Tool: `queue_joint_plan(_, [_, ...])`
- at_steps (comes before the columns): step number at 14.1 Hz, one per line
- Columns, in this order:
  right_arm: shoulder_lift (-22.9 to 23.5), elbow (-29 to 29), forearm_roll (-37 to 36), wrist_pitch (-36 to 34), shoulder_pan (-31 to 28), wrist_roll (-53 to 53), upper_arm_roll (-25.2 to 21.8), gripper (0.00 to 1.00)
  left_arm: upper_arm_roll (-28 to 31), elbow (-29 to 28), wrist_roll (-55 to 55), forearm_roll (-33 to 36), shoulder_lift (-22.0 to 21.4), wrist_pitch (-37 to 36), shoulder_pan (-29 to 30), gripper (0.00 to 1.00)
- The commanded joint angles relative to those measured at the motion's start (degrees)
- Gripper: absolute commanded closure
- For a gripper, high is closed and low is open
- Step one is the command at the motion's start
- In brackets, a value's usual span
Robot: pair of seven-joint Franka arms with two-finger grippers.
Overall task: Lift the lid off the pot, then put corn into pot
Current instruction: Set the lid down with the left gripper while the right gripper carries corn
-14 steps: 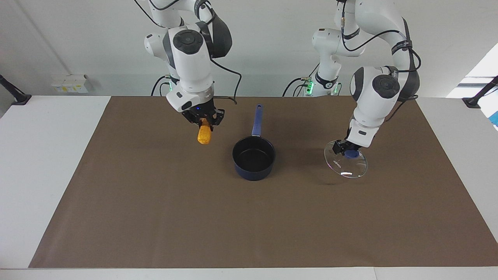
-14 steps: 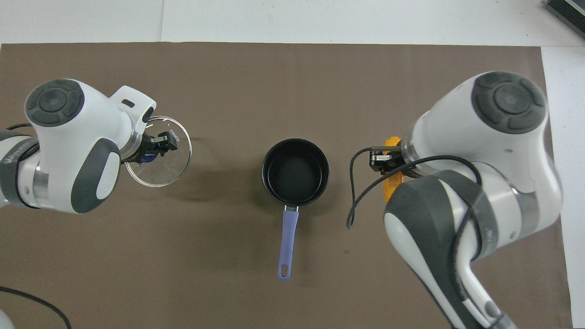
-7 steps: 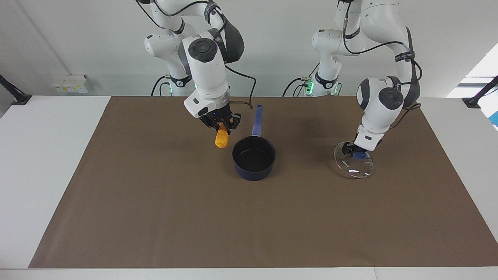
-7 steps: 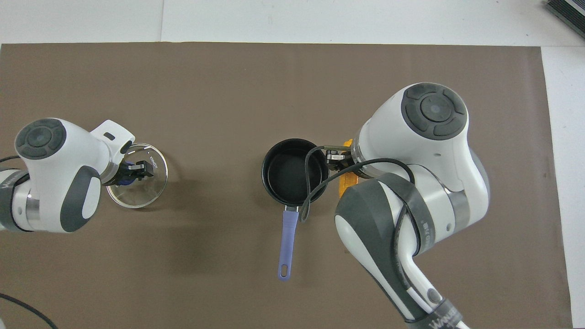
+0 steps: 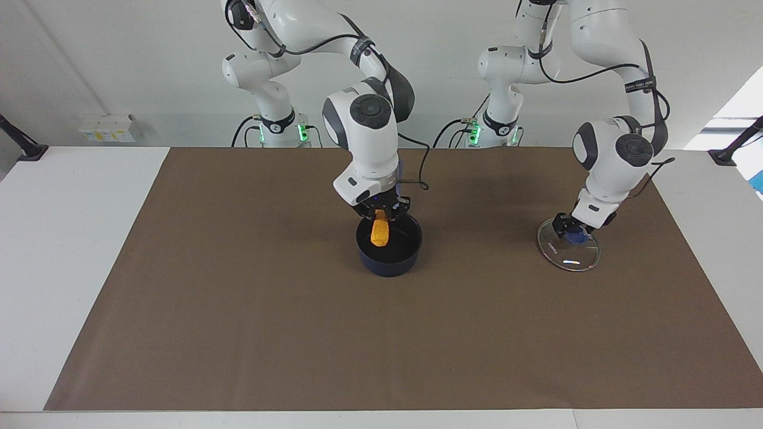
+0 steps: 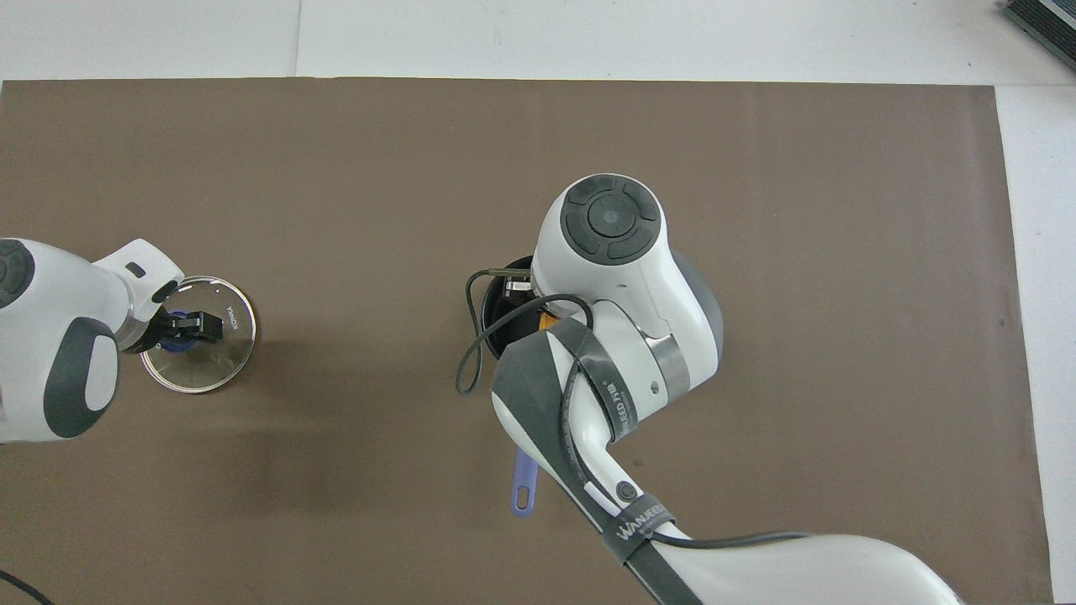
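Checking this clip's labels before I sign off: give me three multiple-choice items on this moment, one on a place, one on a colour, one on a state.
1. Where is the lid?
A off the pot, toward the left arm's end
B on the pot
C inside the pot

2. What colour is the lid's knob?
A red
B blue
C white

3. What state is the corn in?
A lying on the mat
B gripped by the right gripper over the pot
C lying beside the lid

Answers:
1 A, the pot's mouth is uncovered.
2 B, blue shows at the lid's centre.
3 B, it hangs from the shut fingers into the pot's mouth.
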Motion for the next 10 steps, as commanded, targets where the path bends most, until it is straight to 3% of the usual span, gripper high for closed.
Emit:
queue_joint_plan(1, [0.1,-1.0,0.5,0.6,-0.1,0.5,0.0,1.0,0.4,5.3,-4.9,-0.4,3.1,0.0,-4.8,0.0])
queue_joint_plan(5, [-0.2,-2.9,0.9,1.7,-0.3,-0.4,0.1,1.0,-0.1,10.3,-2.3,-6.3,3.2,-1.9,-5.9,0.0])
queue_joint_plan(7, [-0.2,-3.0,1.4,1.6,-0.4,-1.0,0.1,1.0,-0.1,13.9,3.3,-9.8,3.0,-6.5,-5.3,0.0])
queue_joint_plan(10, [0.7,-3.1,1.6,2.1,-0.4,-1.1,0.1,0.76,0.4,18.9,10.8,-15.8,2.7,-13.9,-1.6,0.0])
